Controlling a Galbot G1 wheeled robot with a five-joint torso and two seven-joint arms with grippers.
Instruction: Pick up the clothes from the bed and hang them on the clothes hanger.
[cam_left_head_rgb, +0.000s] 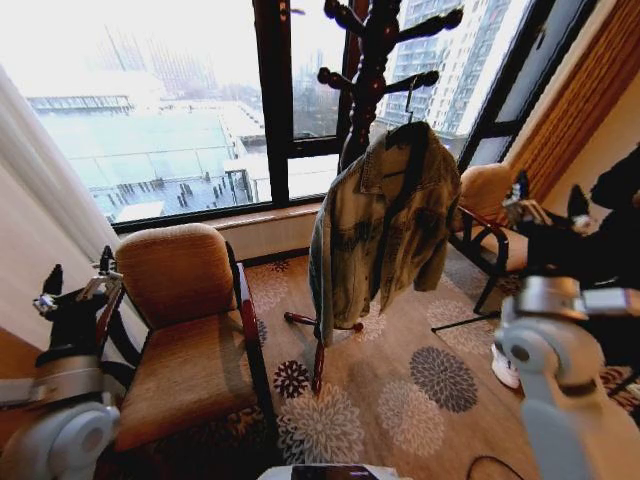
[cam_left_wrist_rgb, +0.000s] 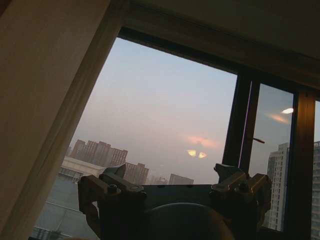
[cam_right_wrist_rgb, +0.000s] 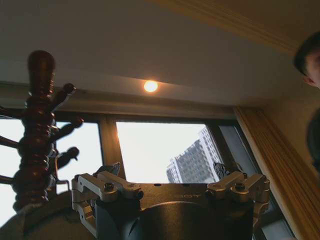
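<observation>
Light source: daylight through the window (cam_left_head_rgb: 180, 120); upper left panes blow out to white glare in the head view.
Room interior: dimmer, warm brown; jacket (cam_left_head_rgb: 385, 225) backlit, its front in soft shade.
Carpet (cam_left_head_rgb: 400, 380): evenly lit, faint shadows under the chair (cam_left_head_rgb: 185, 330).
Distortion: head view bends strongly at the edges; window frames lean and curve.
Left wrist view: dim, hazy sky, two lamp reflections (cam_left_wrist_rgb: 196, 153) in the glass; foreground hardware in silhouette.
Right wrist view: ceiling lamp (cam_right_wrist_rgb: 150, 86) glows; panes overexposed; coat stand (cam_right_wrist_rgb: 37, 135) dark against them.
</observation>
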